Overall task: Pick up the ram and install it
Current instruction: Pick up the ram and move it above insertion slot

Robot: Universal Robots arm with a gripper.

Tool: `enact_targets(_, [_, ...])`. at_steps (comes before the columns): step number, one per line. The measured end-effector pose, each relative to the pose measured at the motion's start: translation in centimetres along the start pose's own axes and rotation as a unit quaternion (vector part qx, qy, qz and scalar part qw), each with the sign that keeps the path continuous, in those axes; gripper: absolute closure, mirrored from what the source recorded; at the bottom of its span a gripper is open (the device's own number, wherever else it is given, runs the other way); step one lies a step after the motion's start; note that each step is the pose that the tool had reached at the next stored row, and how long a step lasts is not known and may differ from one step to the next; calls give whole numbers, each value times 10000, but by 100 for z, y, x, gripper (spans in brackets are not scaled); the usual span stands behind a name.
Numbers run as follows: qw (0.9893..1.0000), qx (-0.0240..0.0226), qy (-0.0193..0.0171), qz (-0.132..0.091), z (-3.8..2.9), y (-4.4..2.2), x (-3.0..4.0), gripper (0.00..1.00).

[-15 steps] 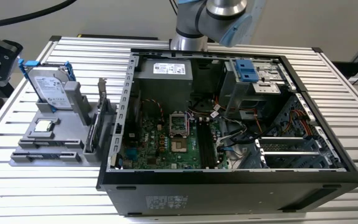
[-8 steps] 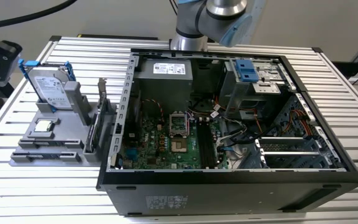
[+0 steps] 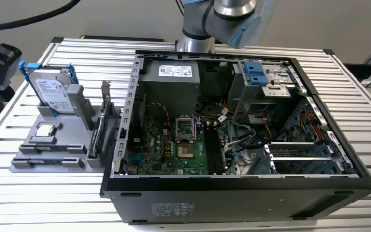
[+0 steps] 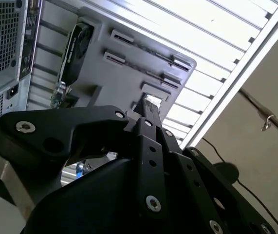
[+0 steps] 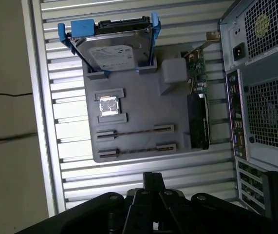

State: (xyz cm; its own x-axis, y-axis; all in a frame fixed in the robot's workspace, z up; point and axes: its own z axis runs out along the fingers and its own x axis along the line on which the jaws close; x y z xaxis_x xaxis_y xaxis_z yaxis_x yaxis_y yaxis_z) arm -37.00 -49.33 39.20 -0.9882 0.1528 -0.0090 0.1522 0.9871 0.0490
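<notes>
Two thin dark ram sticks stand on edge in the slots of a grey holder (image 5: 139, 92); one ram stick (image 5: 135, 131) lies nearer the holder's middle, the other (image 5: 135, 148) by its edge. In the exterior view the same ram slots (image 3: 49, 151) sit at the holder's front, on that view's left. My gripper (image 5: 153, 179) hangs high above the table over the ram slots of the holder, well apart from the sticks. Its black fingers meet in a single tip (image 4: 149, 105) with nothing between them.
The holder also carries a hard drive in a blue frame (image 5: 113, 48), a processor chip (image 5: 109, 105) and a card with a metal bracket (image 5: 198, 112). An open computer case (image 3: 237, 186) stands beside it, with the motherboard's long black slots (image 3: 212, 150) inside. The ribbed table (image 3: 44, 203) ends close by.
</notes>
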Motion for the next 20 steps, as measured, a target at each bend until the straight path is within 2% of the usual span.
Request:
enact_targets(5, [9998, 2, -10, 215, 0, 0, 1, 100])
enact_targets(10, [9991, 4, -21, 422, 0, 0, 1, 100])
enact_targets(15, [9979, 5, -32, 647, 0, 0, 1, 100])
enact_targets(20, [9962, 8, -43, 872, 0, 0, 1, 100])
